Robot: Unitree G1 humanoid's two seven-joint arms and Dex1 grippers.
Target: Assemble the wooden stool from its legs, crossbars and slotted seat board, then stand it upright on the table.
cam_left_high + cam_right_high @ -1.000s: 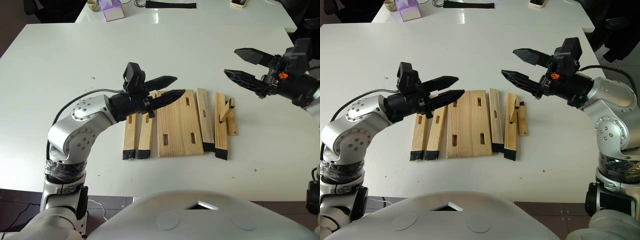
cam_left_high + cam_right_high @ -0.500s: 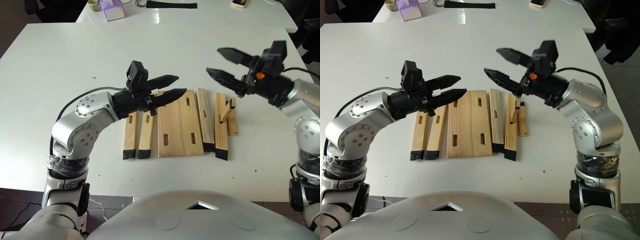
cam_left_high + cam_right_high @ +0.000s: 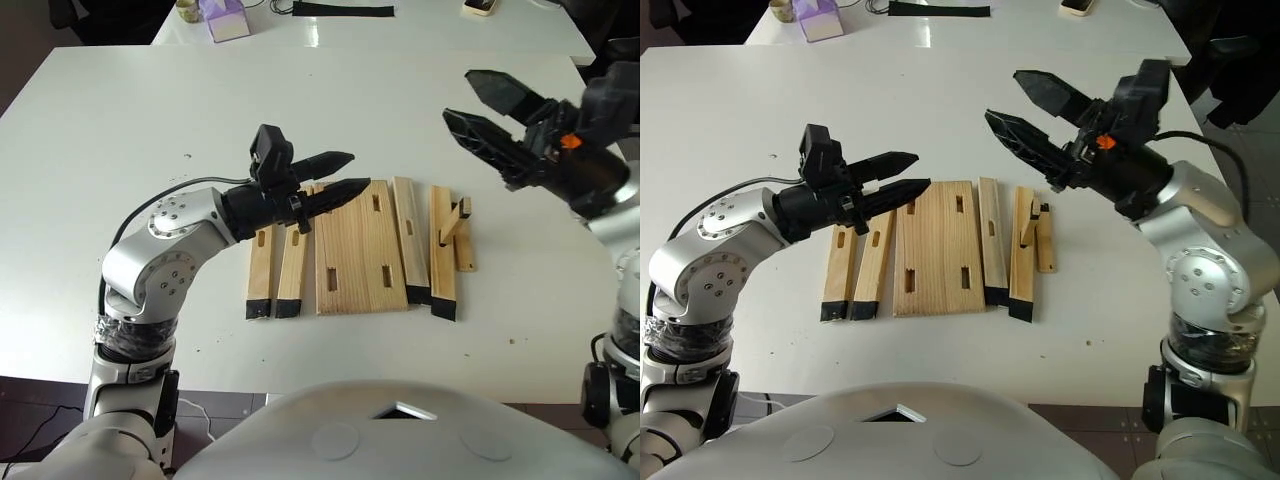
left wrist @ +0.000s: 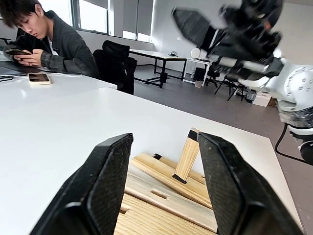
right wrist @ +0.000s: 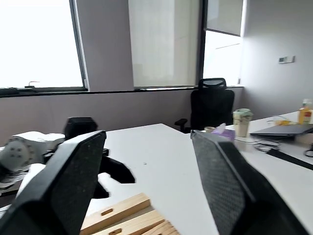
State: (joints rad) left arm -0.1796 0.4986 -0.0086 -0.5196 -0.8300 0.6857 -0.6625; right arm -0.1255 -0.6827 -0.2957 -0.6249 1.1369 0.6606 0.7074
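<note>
Right fingers (image 3: 1025,143) swung back right | spread wide, empty | left fingers (image 3: 900,191) parted

This is an open-plan office. The long white table (image 3: 120,150) stands just beside a second white table (image 3: 420,25) carrying a tissue box (image 3: 222,18) and a cup (image 3: 186,10). A black office chair (image 5: 211,105) stands by tall windows (image 5: 36,44). Further desks (image 4: 156,55) stand across the open grey floor. A phone (image 4: 39,78) and a closed laptop (image 5: 283,130) lie on tabletops.
</note>
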